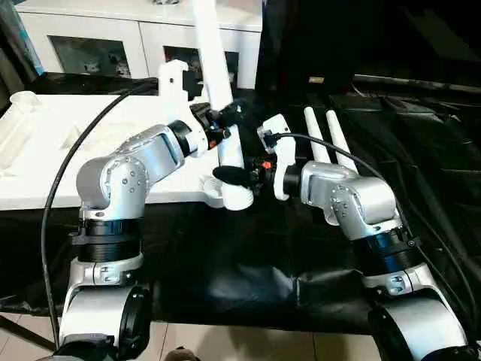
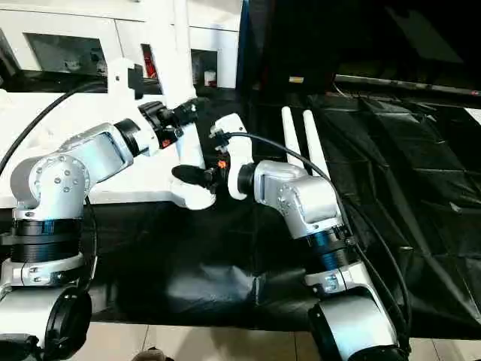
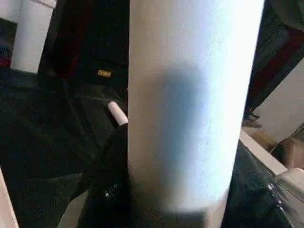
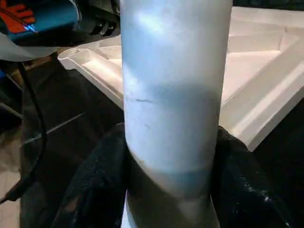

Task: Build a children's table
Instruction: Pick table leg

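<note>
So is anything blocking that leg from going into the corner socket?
Nothing visible does. The leg is held in the air with its foot near the tabletop's near corner socket, both grippers' jaws closed on it.

Smooth white plastic leg [image 4: 173,95], ribbed plastic tabletop [image 1: 45,162], crinkled black cloth [image 1: 248,263].

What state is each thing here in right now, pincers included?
Tabletop: lying underside up on the black cloth.
Leg: upright, foot clear of the near corner socket, gripped by both pincers.
Two spare legs: lying side by side on the cloth.
Left pincer: shut on the leg.
Right pincer: shut on the leg, lower down.
Cabinet: doors closed.
</note>
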Motion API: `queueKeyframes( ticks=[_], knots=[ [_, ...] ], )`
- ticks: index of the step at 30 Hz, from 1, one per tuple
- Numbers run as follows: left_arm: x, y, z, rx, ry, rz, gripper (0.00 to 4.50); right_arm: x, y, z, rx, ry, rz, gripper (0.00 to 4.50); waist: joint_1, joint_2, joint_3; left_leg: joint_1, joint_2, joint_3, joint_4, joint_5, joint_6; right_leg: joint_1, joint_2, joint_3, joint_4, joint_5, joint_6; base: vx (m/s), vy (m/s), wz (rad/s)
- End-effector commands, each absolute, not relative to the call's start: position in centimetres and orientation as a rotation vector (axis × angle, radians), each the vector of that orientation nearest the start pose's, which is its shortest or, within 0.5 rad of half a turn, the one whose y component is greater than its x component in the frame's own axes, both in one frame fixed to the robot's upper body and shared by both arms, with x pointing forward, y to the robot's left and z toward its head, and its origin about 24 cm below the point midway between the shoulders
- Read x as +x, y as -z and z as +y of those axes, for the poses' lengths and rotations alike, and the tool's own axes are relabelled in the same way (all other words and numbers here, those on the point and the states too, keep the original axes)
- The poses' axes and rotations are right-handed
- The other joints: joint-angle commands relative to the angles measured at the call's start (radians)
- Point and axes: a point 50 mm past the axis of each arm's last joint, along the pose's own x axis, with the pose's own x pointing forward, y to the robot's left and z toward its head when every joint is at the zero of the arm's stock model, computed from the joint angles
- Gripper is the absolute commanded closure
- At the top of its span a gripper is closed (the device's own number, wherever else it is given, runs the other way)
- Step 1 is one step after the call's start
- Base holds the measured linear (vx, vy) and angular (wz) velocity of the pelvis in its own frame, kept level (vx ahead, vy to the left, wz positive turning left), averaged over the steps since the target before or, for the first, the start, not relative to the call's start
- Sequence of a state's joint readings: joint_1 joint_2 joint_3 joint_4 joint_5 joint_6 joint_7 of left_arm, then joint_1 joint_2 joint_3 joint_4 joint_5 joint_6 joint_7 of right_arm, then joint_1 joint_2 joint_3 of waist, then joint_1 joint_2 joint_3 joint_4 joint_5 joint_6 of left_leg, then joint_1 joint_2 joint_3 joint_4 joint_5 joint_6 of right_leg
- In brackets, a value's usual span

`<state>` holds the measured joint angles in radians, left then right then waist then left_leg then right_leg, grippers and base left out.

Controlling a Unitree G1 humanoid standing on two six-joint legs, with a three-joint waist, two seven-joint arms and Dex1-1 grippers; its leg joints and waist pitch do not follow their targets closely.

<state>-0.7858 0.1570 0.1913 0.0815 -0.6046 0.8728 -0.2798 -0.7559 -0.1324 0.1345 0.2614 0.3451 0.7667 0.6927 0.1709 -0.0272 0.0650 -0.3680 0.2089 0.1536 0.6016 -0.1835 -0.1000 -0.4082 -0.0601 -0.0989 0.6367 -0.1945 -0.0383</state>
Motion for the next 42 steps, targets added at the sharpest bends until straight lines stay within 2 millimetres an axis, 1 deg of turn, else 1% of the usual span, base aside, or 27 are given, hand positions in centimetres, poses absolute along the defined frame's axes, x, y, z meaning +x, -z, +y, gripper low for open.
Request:
queueKeyframes(
  ticks=[1,2,3,4,5,6,7,9,10,11,13,17,19,21,24,26,29,31,33,34,36,37,38,39,40,41,42],
  knots=[
    [34.8,-21.1,11.6,-0.385,0.669,0.064,2.60,34.3,-14.9,-5.6,0.046,-1.017,0.273,2.57,-0.001,0.007,-0.083,0.002,0.018,-0.001,-0.064,-0.074,-0.045,0.072,-0.082,0.063,-0.068,-0.070,-0.101,0.000,0.000,0.00],
    [34.8,-21.2,11.6,-0.388,0.680,0.058,2.60,34.2,-15.0,-5.7,0.057,-1.028,0.272,2.22,-0.002,0.003,-0.082,0.003,0.018,0.000,-0.064,-0.075,-0.043,0.072,-0.082,0.063,-0.068,-0.073,-0.102,0.000,0.000,0.00],
    [34.6,-21.4,11.5,-0.392,0.703,0.050,2.60,34.2,-15.0,-5.7,0.073,-1.047,0.272,2.01,-0.001,0.005,-0.083,0.002,0.017,0.000,-0.064,-0.074,-0.042,0.073,-0.083,0.063,-0.067,-0.073,-0.104,0.000,0.000,0.00],
    [34.3,-21.7,11.5,-0.398,0.755,0.040,2.61,34.0,-15.1,-5.9,0.089,-1.080,0.279,1.87,-0.001,0.005,-0.082,0.003,0.016,0.000,-0.064,-0.072,-0.038,0.072,-0.082,0.063,-0.067,-0.071,-0.105,0.000,0.000,0.00],
    [34.3,-21.7,11.5,-0.398,0.755,0.040,2.61,34.0,-15.1,-5.9,0.089,-1.080,0.279,1.81,-0.001,0.006,-0.083,0.002,0.017,0.000,-0.063,-0.070,-0.037,0.073,-0.082,0.063,-0.066,-0.067,-0.106,0.000,0.000,0.00],
    [33.9,-22.0,11.4,-0.404,0.816,0.035,2.61,33.8,-15.3,-6.2,0.105,-1.125,0.286,1.81,-0.001,0.007,-0.082,0.003,0.018,0.000,-0.063,-0.070,-0.036,0.072,-0.082,0.063,-0.065,-0.065,-0.110,0.000,0.000,0.00],
    [33.3,-22.2,11.3,-0.409,0.912,0.038,2.61,33.3,-15.9,-6.6,0.125,-1.217,0.283,1.53,0.001,0.003,-0.084,0.004,0.017,0.001,-0.062,-0.073,-0.030,0.075,-0.082,0.062,-0.062,-0.065,-0.116,0.000,0.000,0.00],
    [32.9,-22.3,11.3,-0.407,0.964,0.043,2.61,33.0,-16.2,-6.9,0.140,-1.277,0.276,1.45,0.004,0.004,-0.083,0.002,0.020,0.000,-0.062,-0.066,-0.021,0.073,-0.081,0.063,-0.061,-0.047,-0.125,0.000,0.000,0.00],
    [32.5,-22.2,11.2,-0.383,1.022,0.055,2.62,32.3,-16.9,-7.3,0.202,-1.381,0.271,1.34,0.002,0.002,-0.081,0.000,0.018,0.000,-0.061,-0.064,-0.017,0.075,-0.080,0.062,-0.061,-0.036,-0.130,0.000,0.000,0.00],
    [32.5,-22.2,11.2,-0.383,1.022,0.055,2.62,32.3,-16.9,-7.3,0.202,-1.381,0.271,1.22,0.002,0.003,-0.082,0.001,0.017,0.001,-0.061,-0.067,-0.011,0.075,-0.079,0.062,-0.062,-0.039,-0.131,0.000,0.000,0.00],
    [31.7,-22.6,11.1,-0.388,1.130,0.046,2.62,32.0,-17.4,-8.2,0.248,-1.474,0.281,1.03,0.003,0.003,-0.081,0.001,0.018,0.002,-0.061,-0.071,-0.006,0.075,-0.082,0.062,-0.065,-0.064,-0.132,0.000,0.000,0.00],
    [31.3,-23.2,11.1,-0.419,1.191,0.018,2.62,32.1,-17.2,-8.6,0.226,-1.484,0.318,0.84,0.004,0.000,-0.081,-0.001,0.017,0.003,-0.059,-0.070,-0.012,0.074,-0.082,0.061,-0.067,-0.089,-0.145,0.000,0.000,0.00],
    [30.8,-23.5,11.2,-0.430,1.247,0.006,2.62,32.2,-16.8,-8.9,0.206,-1.488,0.353,0.84,0.004,-0.004,-0.080,-0.001,0.016,0.004,-0.059,-0.069,-0.012,0.075,-0.082,0.061,-0.068,-0.108,-0.140,0.000,0.000,0.00],
    [30.5,-23.6,11.2,-0.441,1.272,-0.003,2.62,32.3,-16.5,-8.9,0.207,-1.478,0.374,1.22,0.004,-0.004,-0.080,-0.003,0.017,0.004,-0.058,-0.070,-0.012,0.074,-0.082,0.062,-0.070,-0.123,-0.131,0.000,0.000,0.00],
    [30.4,-23.7,11.2,-0.447,1.276,-0.007,2.62,32.4,-16.2,-8.8,0.206,-1.466,0.391,1.24,0.003,-0.004,-0.081,-0.001,0.018,0.003,-0.058,-0.063,-0.012,0.073,-0.081,0.061,-0.069,-0.123,-0.123,0.000,0.000,0.00],
    [30.4,-23.8,11.3,-0.458,1.282,-0.015,2.62,32.5,-15.9,-8.6,0.197,-1.458,0.409,1.51,0.003,-0.002,-0.082,-0.001,0.018,0.003,-0.058,-0.061,-0.013,0.072,-0.081,0.061,-0.068,-0.118,-0.126,0.000,0.000,0.00],
    [30.4,-23.9,11.3,-0.467,1.283,-0.019,2.62,32.5,-15.7,-8.5,0.191,-1.448,0.415,1.67,0.003,-0.002,-0.082,-0.001,0.018,0.003,-0.058,-0.059,-0.013,0.072,-0.080,0.061,-0.067,-0.109,-0.127,0.000,0.000,0.00],
    [30.4,-23.9,11.4,-0.473,1.279,-0.023,2.62,32.8,-15.7,-8.3,0.184,-1.413,0.394,2.01,0.004,-0.006,-0.081,-0.001,0.017,0.004,-0.059,-0.059,-0.012,0.072,-0.081,0.061,-0.068,-0.114,-0.123,0.000,0.000,0.00],
    [30.5,-23.9,11.4,-0.466,1.266,-0.026,2.62,33.0,-15.7,-8.2,0.181,-1.390,0.384,2.05,0.003,-0.002,-0.082,-0.001,0.018,0.003,-0.059,-0.060,-0.015,0.071,-0.081,0.061,-0.067,-0.119,-0.123,0.000,0.000,0.00],
    [30.5,-23.9,11.5,-0.464,1.260,-0.026,2.62,33.1,-15.7,-8.2,0.179,-1.382,0.380,2.11,0.003,-0.003,-0.082,-0.001,0.018,0.003,-0.059,-0.064,-0.018,0.071,-0.081,0.061,-0.068,-0.121,-0.122,0.000,0.000,0.00],
    [31.8,-23.3,11.6,-0.428,1.110,-0.005,1.92,33.5,-15.5,-8.0,0.160,-1.326,0.369,2.39,0.003,-0.002,-0.081,0.001,0.020,0.001,-0.061,-0.063,-0.022,0.068,-0.080,0.061,-0.068,-0.119,-0.119,0.000,0.000,0.00],
    [32.3,-23.1,11.7,-0.420,1.051,0.003,1.92,33.6,-15.4,-7.9,0.157,-1.311,0.369,2.39,0.002,-0.002,-0.080,0.002,0.019,0.002,-0.061,-0.068,-0.028,0.068,-0.079,0.061,-0.071,-0.128,-0.110,0.000,0.000,0.00],
    [34.4,-22.0,12.4,-0.393,0.785,0.039,1.86,33.6,-15.2,-7.4,0.137,-1.265,0.362,2.48,0.004,-0.001,-0.080,0.006,0.019,0.003,-0.062,-0.074,-0.032,0.065,-0.077,0.064,-0.076,-0.134,-0.097,0.000,0.000,0.00],
    [34.9,-21.6,12.6,-0.382,0.721,0.054,1.86,33.6,-15.2,-7.3,0.132,-1.257,0.358,2.48,0.006,0.001,-0.080,0.006,0.019,0.002,-0.062,-0.078,-0.036,0.065,-0.077,0.064,-0.076,-0.138,-0.090,0.000,0.000,0.00],
    [34.9,-21.6,12.6,-0.382,0.721,0.054,1.71,33.6,-15.2,-7.3,0.132,-1.257,0.358,2.52,0.006,-0.004,-0.083,0.001,0.019,-0.002,-0.065,-0.077,-0.044,0.076,-0.083,0.062,-0.071,-0.141,-0.075,0.000,0.000,0.00],
    [35.0,-21.5,12.6,-0.377,0.701,0.061,1.62,33.6,-15.2,-7.2,0.130,-1.255,0.357,2.55,0.008,-0.004,-0.085,0.001,0.018,-0.002,-0.064,-0.075,-0.043,0.075,-0.082,0.061,-0.072,-0.139,-0.071,0.000,0.000,0.00],
    [34.9,-21.4,12.5,-0.397,0.717,0.066,1.86,33.7,-15.2,-7.1,0.124,-1.243,0.354,2.56,0.007,0.000,-0.086,0.001,0.018,-0.002,-0.062,-0.066,-0.046,0.073,-0.081,0.062,-0.068,-0.117,-0.071,0.000,0.000,0.00]
  ],
)
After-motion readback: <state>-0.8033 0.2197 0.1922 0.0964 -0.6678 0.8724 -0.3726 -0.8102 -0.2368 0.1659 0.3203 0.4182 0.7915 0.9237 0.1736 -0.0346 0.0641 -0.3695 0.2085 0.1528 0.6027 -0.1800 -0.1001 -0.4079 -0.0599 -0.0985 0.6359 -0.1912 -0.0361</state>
